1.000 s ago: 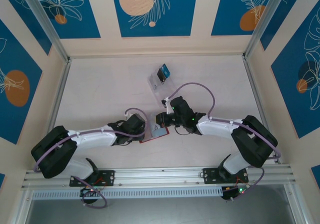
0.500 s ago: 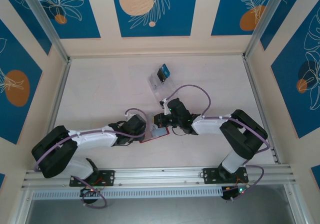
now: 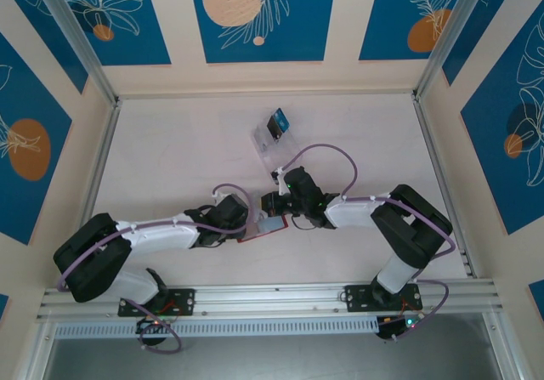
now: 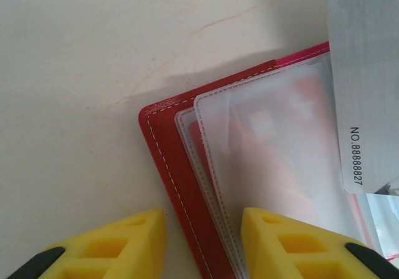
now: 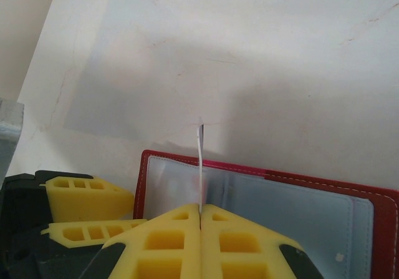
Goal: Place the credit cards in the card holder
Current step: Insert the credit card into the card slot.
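Since a second ago, the right arm has folded its elbow inward, carrying the right gripper (image 5: 200, 209) slightly left over the card holder (image 4: 177, 166). You will find its fingers clenched on a grey credit card (image 4: 368, 73), held edge-down above the open holder's clear sleeves (image 4: 268, 141). The left gripper (image 4: 202, 220) straddles the holder's edge on the table (image 3: 170, 159), fingers apart.
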{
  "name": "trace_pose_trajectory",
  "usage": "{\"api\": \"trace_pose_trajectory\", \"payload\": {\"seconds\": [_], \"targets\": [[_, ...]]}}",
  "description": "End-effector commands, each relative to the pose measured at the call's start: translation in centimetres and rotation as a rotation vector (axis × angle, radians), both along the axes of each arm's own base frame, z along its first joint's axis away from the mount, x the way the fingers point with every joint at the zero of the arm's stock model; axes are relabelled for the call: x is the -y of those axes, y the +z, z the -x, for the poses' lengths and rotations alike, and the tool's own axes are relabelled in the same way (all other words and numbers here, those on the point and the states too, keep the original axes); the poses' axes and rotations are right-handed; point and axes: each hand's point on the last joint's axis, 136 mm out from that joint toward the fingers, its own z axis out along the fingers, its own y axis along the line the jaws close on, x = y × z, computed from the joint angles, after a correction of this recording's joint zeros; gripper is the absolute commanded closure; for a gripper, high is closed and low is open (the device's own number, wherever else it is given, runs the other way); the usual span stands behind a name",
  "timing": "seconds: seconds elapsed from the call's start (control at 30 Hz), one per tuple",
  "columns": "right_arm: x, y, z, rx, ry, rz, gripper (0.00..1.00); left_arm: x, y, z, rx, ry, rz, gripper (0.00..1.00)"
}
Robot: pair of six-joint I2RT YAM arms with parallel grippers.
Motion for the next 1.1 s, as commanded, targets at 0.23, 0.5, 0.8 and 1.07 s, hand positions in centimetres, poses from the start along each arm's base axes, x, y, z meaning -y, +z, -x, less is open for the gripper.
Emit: {"api": "trace_pose_trajectory", "payload": {"seconds": [0.23,0.5,0.8,1.07], "targets": [[0.5,-0.8,-0.3,-0.002,-0.026,0.011,1.00,-1.6,-1.6,1.7,-0.063,-0.002,-0.075,0.63],[0.5,-0.8,-0.9,-0.001,-0.038,0.008,1.00,-1.6,-1.6,1.8,-0.067,-0.003,-0.076,0.63],[0.6,-1.3,-1.2,-0.016,-0.042,0.011,1.00,-1.6,-1.5,1.8,-0.067,-0.003,-0.077,0.63],[1.0,-1.4,-1.5,-0.006,-0.060,0.022,1.00,-1.5,-1.5,1.7,-0.068,-0.004,-0.078,0.63]]}}
